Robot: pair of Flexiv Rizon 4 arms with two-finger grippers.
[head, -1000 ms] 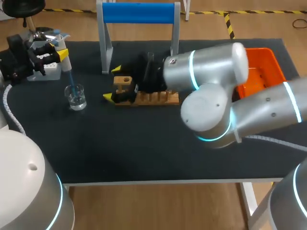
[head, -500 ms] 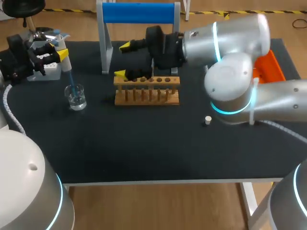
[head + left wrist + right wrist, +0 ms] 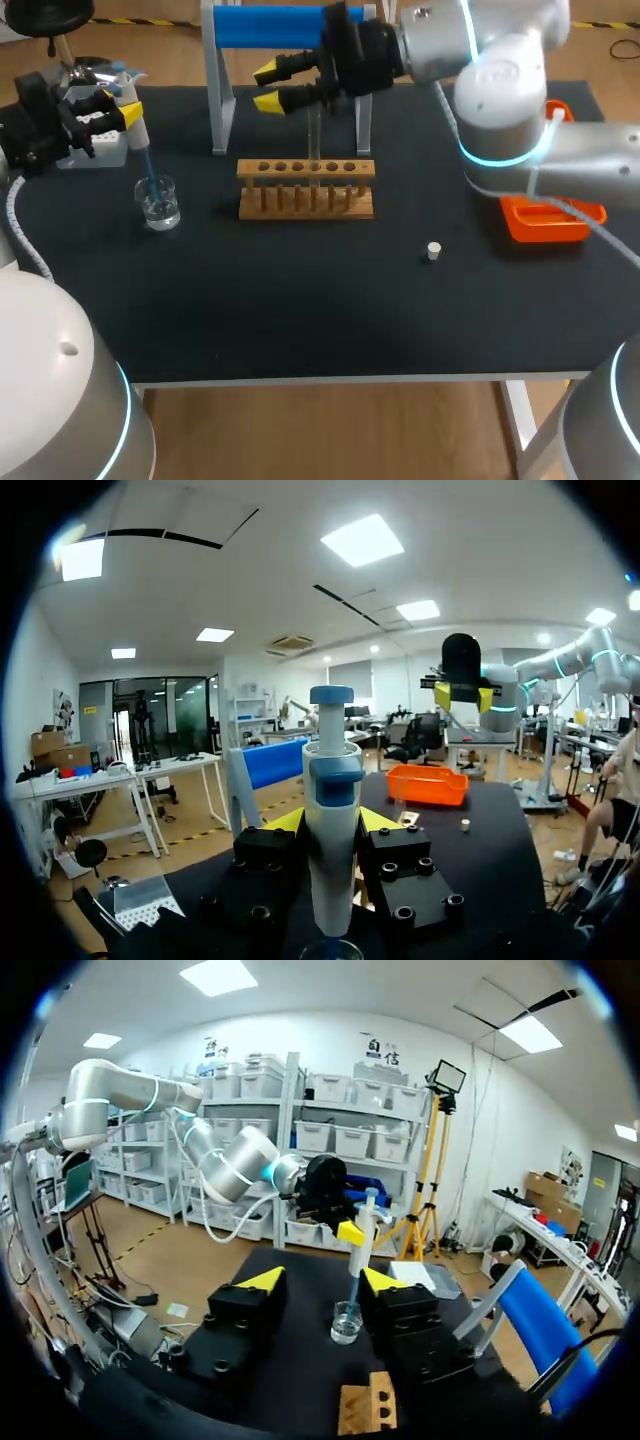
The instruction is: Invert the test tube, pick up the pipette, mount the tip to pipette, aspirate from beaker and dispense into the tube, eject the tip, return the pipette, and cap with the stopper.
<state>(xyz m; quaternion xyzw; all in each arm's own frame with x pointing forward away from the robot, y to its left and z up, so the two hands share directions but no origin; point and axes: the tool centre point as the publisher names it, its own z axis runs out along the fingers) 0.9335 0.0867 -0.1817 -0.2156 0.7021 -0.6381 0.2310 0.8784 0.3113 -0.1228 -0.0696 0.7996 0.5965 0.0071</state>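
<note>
My left gripper (image 3: 120, 108) is shut on the white-and-blue pipette (image 3: 133, 120) at the table's far left. The pipette's blue tip dips into the glass beaker (image 3: 159, 205). In the left wrist view the pipette (image 3: 332, 810) stands upright between the fingers, above the beaker's rim (image 3: 330, 948). A clear test tube (image 3: 314, 140) stands upright in the wooden rack (image 3: 306, 190). My right gripper (image 3: 267, 87) hangs open above and behind the rack, holding nothing (image 3: 322, 1282). The white stopper (image 3: 433, 251) lies on the mat to the right of the rack.
A blue-barred stand (image 3: 290, 28) rises behind the rack. An orange tray (image 3: 545, 218) sits at the right under my right arm. A tip box (image 3: 95, 145) lies beside my left gripper. The black mat (image 3: 300, 300) covers the table.
My right arm has risen up and back from the rack, uncovering it, and its fingers now stand closer together. The left arm and pipette have not moved.
</note>
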